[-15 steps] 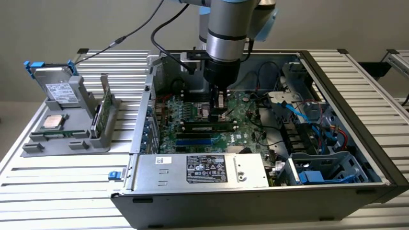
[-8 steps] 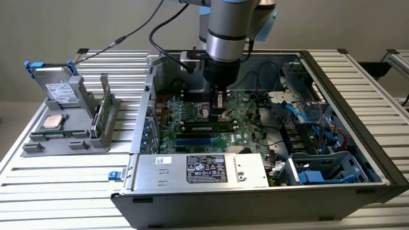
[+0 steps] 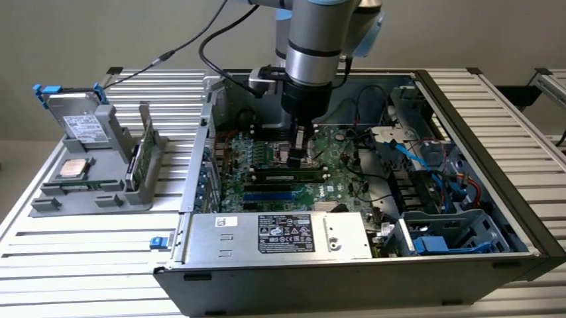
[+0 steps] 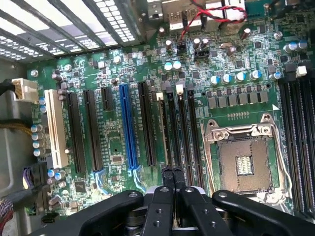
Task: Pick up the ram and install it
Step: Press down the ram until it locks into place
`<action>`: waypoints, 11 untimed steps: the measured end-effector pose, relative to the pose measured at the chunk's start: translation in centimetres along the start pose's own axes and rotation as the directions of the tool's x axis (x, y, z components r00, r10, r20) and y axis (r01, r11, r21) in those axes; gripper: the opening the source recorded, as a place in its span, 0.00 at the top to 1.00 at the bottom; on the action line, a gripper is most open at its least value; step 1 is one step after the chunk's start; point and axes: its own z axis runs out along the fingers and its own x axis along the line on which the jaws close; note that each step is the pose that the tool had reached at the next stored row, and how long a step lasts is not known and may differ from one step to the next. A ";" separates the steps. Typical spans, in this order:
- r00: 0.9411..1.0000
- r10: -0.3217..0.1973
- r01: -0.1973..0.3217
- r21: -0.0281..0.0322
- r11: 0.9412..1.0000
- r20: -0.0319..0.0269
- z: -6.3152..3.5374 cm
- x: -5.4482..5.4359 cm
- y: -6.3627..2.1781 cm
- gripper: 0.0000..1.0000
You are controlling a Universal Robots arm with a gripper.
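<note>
Your hand [image 3: 299,154] hangs closed and empty inside the open computer case [image 3: 495,126] on the slatted metal surface [image 3: 79,265], just above the ram [image 3: 285,176] seated in its motherboard [image 4: 113,69] slot.

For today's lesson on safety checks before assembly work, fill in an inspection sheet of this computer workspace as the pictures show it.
Surface: ribbed aluminium table carrying an open black computer case.
Job's things: long thin green ram stick lying along a black motherboard slot.
Clutter: grey plastic parts holder with a square silver processor chip, an upright green card and a metal drive.
Grippers: black gripper shut, directly above the ram stick.
Cables: black arm cables; blue case cables.
Surroundings: plain beige wall.
</note>
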 end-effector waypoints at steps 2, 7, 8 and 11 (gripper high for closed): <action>1.000 0.030 -0.030 -0.003 1.000 0.002 0.01 0.0 0.00 0.90; 0.995 0.104 -0.104 -0.009 0.995 0.007 0.09 0.0 -0.01 0.90; 0.993 0.118 -0.118 -0.011 0.993 0.008 0.10 0.0 -0.01 0.90; 0.987 0.162 -0.162 -0.015 0.987 0.011 0.16 0.0 -0.01 0.90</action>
